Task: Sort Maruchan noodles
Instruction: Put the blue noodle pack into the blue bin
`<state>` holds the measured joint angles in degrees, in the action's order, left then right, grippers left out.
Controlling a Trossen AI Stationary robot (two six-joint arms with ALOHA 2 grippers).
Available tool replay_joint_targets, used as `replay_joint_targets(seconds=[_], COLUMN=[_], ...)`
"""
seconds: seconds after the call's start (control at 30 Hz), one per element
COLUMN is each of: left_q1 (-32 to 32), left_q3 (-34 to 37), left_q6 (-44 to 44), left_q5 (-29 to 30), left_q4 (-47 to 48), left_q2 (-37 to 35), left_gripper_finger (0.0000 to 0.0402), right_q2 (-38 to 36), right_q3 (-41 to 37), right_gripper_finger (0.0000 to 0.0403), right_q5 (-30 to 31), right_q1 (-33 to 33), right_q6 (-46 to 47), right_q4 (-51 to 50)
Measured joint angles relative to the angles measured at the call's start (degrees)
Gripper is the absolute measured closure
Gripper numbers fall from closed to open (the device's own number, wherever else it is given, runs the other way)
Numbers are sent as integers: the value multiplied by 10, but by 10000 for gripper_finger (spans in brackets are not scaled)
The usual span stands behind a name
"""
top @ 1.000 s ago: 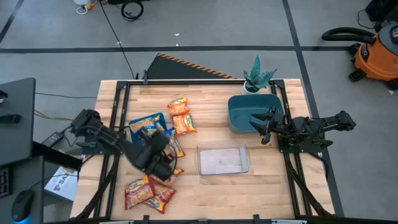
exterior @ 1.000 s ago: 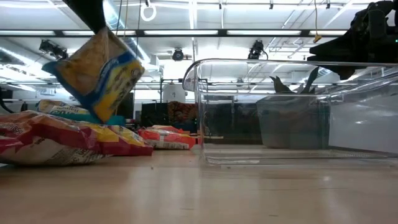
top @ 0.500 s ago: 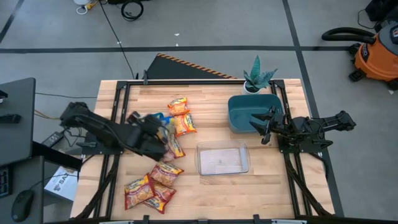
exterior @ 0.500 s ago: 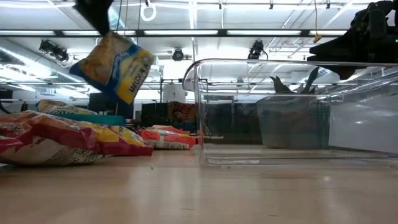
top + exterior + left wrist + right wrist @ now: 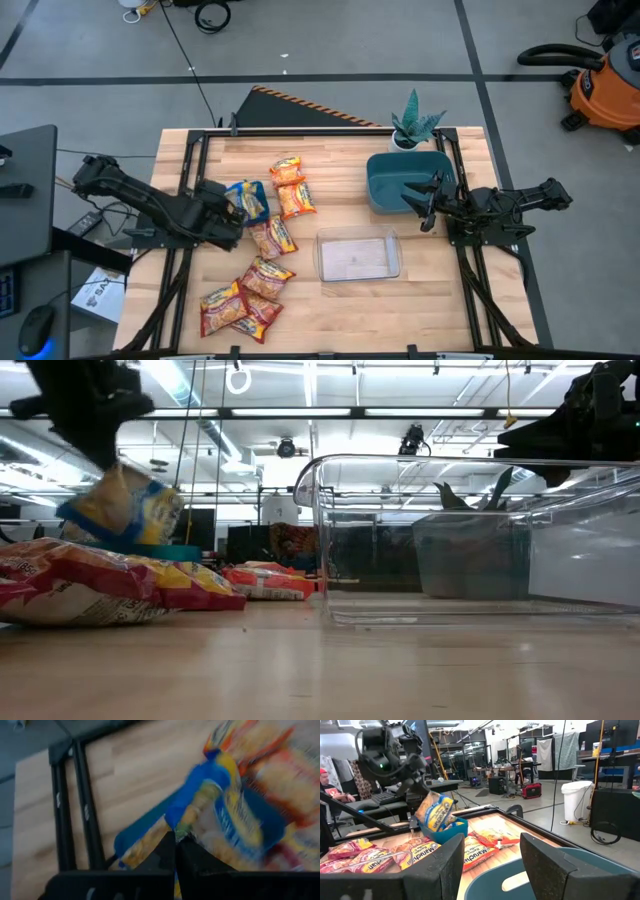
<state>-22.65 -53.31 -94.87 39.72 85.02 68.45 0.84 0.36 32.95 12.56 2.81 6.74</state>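
My left gripper [image 5: 228, 208] is shut on a yellow noodle packet with blue trim [image 5: 246, 198], which it holds over a small blue tray [image 5: 165, 550] near the table's left side. In the low view the packet [image 5: 120, 505] hangs under the gripper [image 5: 95, 435]. Other packets lie flat on the table: two orange ones [image 5: 291, 186] to the right of the tray, several more [image 5: 270, 238] and red ones [image 5: 238, 308] toward the near edge. My right gripper [image 5: 422, 205] waits open above a teal bin [image 5: 405, 180]. My left gripper pinches the blue-trimmed packet by its upper edge [image 5: 181, 829] between the two fingers [image 5: 167, 852]. It comes from above, slanting in from the table's left. The packet hangs tilted below the fingers. Its lower end [image 5: 105, 538] is down at the blue tray's rim; whether it rests there I cannot tell.
A clear plastic container [image 5: 357, 255] stands in the table's middle, toward the near edge. A potted plant [image 5: 415, 125] stands at the far right corner behind the teal bin. Bare wood [image 5: 430, 300] lies near the right front. A person sits beyond the table [image 5: 327, 782].
My left gripper has carried the blue-trimmed packet from above the pile near the table's middle toward the left and far side. It rose a little on the way, then came down. The packet now hangs at the blue tray. The right arm has kept still.
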Motion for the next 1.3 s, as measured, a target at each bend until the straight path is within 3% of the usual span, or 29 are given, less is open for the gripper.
replay_joint_targets(seconds=[0.1, 0.37, 0.63, 1.0, 1.13, 1.3], left_q1=[0, 0, 1, 1, 10, 13], left_q3=[27, 69, 88, -17, -59, -71], left_q6=[-6, 27, 39, 132, 146, 193], left_q5=[-32, -33, -33, -40, -33, -34], left_q4=[-19, -96, -112, -31, 3, -46], left_q2=[0, 0, 0, 1, 1, 1], left_gripper_finger=[395, 386, 364, 254, 247, 254], right_q2=[0, 0, 0, 0, 0, 0], right_q3=[0, 0, 0, 0, 0, 0], right_gripper_finger=[204, 204, 204, 204, 204, 204], right_q5=[0, 0, 0, 0, 0, 0], right_q1=[0, 0, 0, 0, 0, 0], right_q6=[0, 0, 0, 0, 0, 0], right_q4=[0, 0, 0, 0, 0, 0])
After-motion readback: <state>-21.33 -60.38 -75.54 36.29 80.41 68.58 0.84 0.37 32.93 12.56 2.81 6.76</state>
